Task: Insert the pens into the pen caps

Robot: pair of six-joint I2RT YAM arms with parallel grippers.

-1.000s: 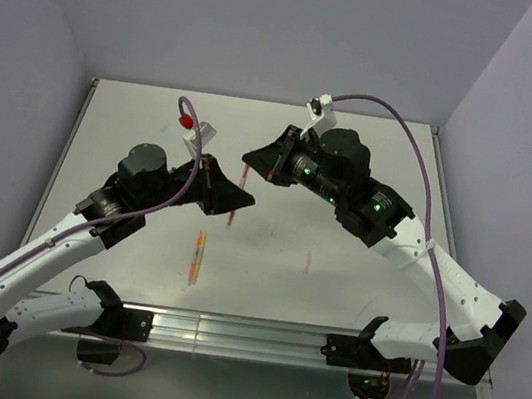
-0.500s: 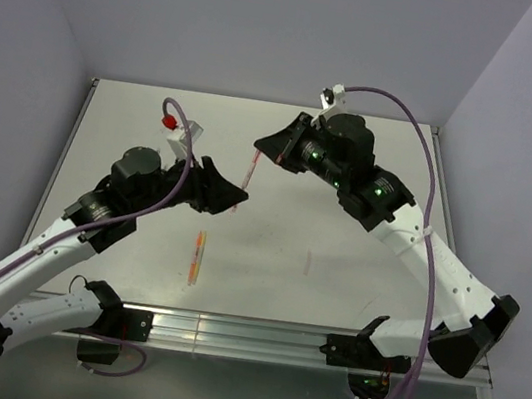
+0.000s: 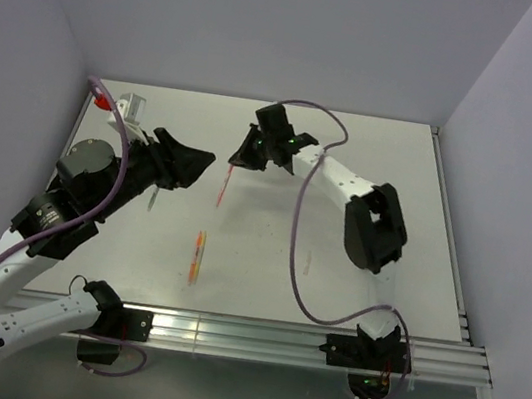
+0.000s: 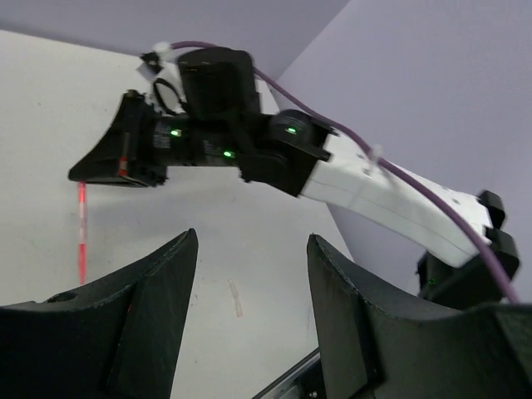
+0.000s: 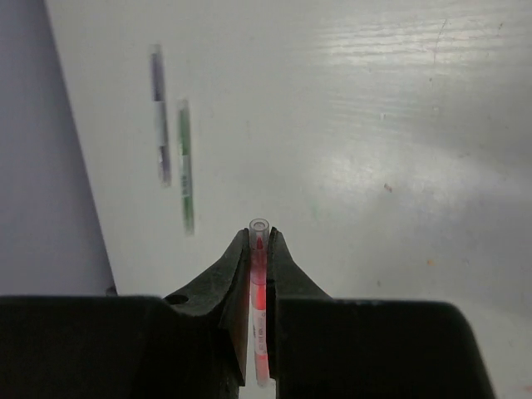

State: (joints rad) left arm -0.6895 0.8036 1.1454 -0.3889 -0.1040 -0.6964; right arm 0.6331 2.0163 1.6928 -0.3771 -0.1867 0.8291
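My right gripper (image 5: 259, 234) is shut on a red pen (image 5: 259, 287). A clear cap (image 5: 259, 226) sits over the pen's tip and pokes out past the fingertips. In the top view the right gripper (image 3: 240, 159) holds the red pen (image 3: 222, 189) hanging above the table's middle back. My left gripper (image 3: 201, 159) is open and empty. In the left wrist view, the left gripper (image 4: 252, 249) looks at the right gripper (image 4: 104, 166) and the red pen (image 4: 81, 237). An orange-yellow pen (image 3: 197, 255) lies on the table.
A grey pen (image 5: 158, 116) and a green pen (image 5: 186, 166) lie side by side on the table near the left wall. A loose clear cap (image 3: 308, 262) lies right of centre, and also shows in the left wrist view (image 4: 237, 298). A metal rail (image 3: 274, 338) runs along the near edge.
My left gripper has drawn back to the left, away from the red pen's end. My right gripper has moved down toward the table with the pen still in it.
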